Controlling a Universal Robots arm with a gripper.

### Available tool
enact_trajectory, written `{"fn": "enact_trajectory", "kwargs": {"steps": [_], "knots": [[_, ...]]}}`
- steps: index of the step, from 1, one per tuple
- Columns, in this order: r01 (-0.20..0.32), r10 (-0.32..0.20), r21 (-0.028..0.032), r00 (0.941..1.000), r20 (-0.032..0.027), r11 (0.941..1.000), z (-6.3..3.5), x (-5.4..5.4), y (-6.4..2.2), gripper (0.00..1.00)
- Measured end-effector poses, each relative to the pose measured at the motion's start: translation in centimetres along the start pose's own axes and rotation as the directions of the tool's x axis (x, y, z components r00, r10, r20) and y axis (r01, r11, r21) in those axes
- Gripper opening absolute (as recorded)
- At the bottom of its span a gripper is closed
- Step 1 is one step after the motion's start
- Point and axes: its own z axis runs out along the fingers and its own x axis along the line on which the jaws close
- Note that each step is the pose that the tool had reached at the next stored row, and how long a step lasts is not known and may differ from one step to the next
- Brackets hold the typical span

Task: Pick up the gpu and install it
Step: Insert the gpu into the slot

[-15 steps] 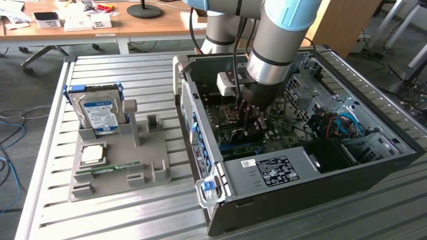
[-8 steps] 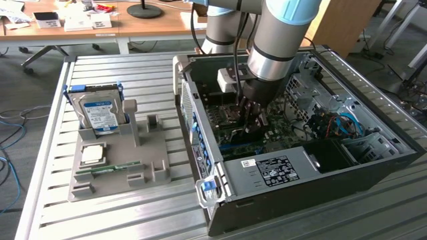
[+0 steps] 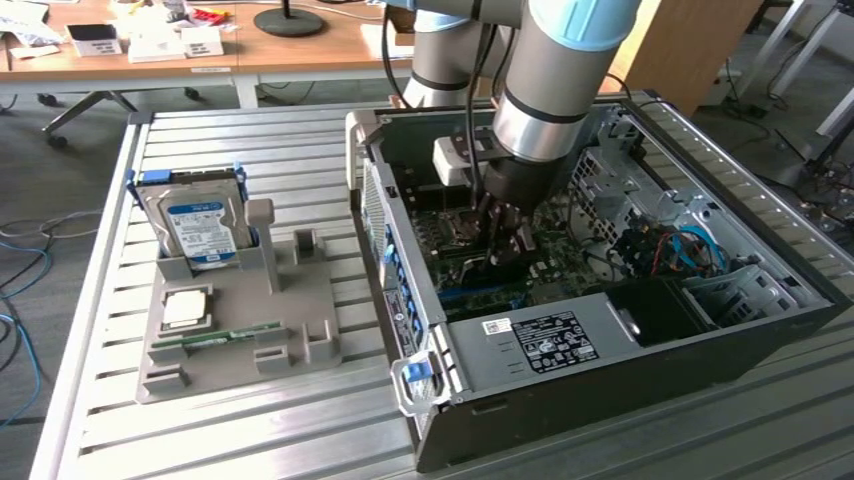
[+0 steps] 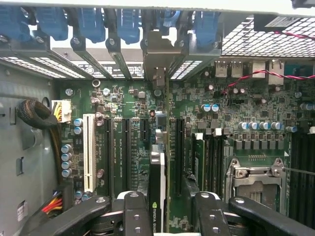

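The slatted metal table is carrying everything here, and the open PC case lying on its side is taking up most of it, with the Universal Robots arm reaching straight down into it. Under the gripper the green motherboard is spreading out in every direction, and the gripper is sitting right over the expansion slots. It's not gripping the gpu, which is standing on edge between the two black fingers, so the jaws are partly open around the card rather than spread or pressed together. The card's metal bracket end is lining up with the rear slot covers and their blue clips out ahead of the gripper, and its lower edge is running along a black slot; can't tell if it's fully seated. Just to one side of the gripper, a white PCI slot is sitting, and on the other side the CPU socket. Well away from the gripper, outside the case, a grey parts holder is holding a hard drive upright, plus a CPU and a green memory stick lying flat.
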Motion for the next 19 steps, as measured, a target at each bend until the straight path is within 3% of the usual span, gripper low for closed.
{"fn": "enact_trajectory", "kwargs": {"steps": [19], "knots": [[0.000,0.000,0.0010,1.0000,0.0008,1.0000,0.22,0.22,0.32,0.40]]}}
